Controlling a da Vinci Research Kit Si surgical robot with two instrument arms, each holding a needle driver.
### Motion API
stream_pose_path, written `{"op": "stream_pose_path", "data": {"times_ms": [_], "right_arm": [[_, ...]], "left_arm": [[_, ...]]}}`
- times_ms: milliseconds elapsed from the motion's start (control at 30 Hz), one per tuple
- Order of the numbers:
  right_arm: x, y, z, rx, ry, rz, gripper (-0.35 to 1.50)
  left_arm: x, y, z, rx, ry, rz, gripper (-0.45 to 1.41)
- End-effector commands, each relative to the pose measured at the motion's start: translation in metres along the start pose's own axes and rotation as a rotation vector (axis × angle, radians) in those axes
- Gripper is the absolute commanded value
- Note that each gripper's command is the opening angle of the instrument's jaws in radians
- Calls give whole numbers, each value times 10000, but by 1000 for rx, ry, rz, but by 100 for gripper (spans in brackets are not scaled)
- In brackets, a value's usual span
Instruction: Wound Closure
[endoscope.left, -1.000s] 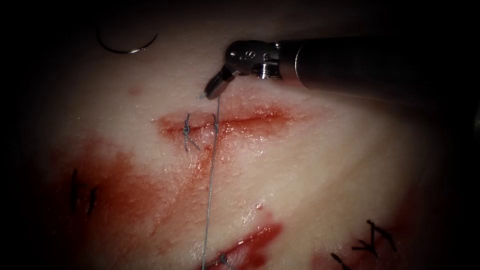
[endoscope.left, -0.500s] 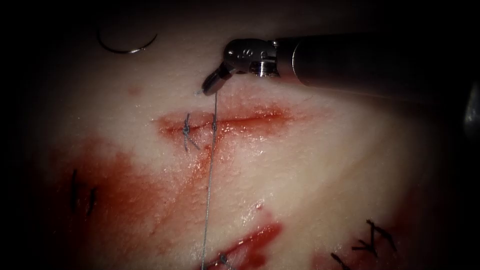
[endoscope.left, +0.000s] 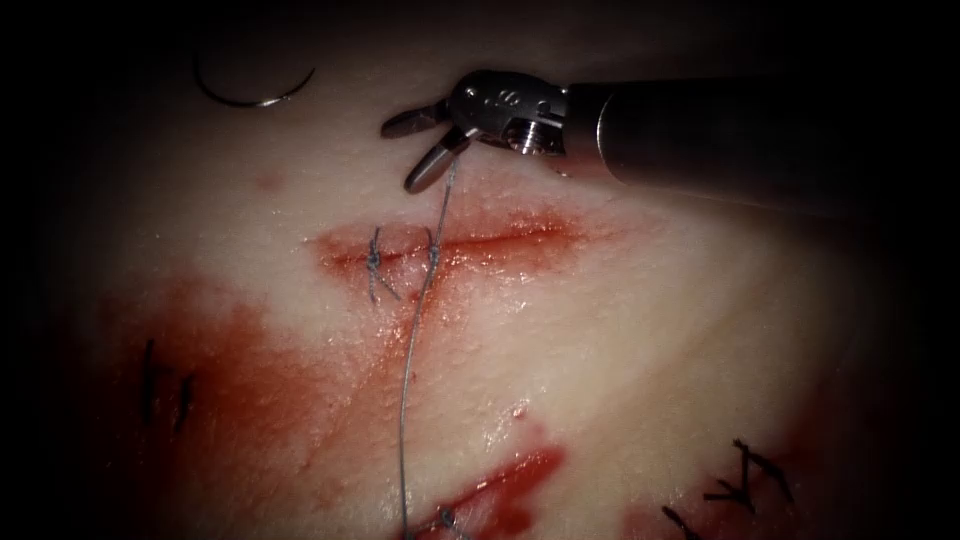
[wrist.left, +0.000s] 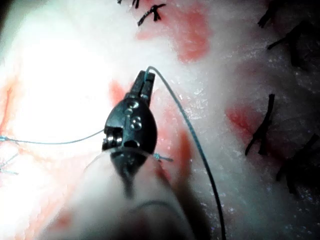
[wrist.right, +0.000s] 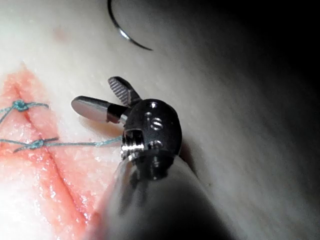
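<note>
The tissue (endoscope.left: 620, 340) carries a horizontal cut (endoscope.left: 450, 245) with thread (endoscope.left: 415, 350) crossing it. The right tool (endoscope.left: 408, 150), above the cut, has its jaws spread, gripping nothing. The left tool (wrist.left: 146, 82) is clamped on thread. The needle (endoscope.left: 255, 92) lies free on the tissue, upper left.

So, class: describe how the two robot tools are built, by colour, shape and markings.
The right arm's tool has a dark cylindrical shaft, a shiny rounded steel wrist with a screw, and two slim jaws, one ridged inside. The left arm's tool has a glossy black rounded wrist with round rivets.
</note>
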Motion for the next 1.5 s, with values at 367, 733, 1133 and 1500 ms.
{"op": "stream_pose_path", "data": {"times_ms": [367, 733, 1133, 1500], "right_arm": [[14, -49, -26, -201, 104, -13, 125], [19, -91, 55, -187, 223, -86, 10], [4, -113, 69, 50, 224, -160, -35], [-2, -131, 66, 232, 398, -104, -35]], "left_arm": [[41, -115, -38, 88, -11, 244, -45], [47, -178, -35, -13, 228, 351, -45], [-4, -253, -51, -124, 303, 411, -45], [-78, -302, -58, -94, 348, 426, -45]]}}
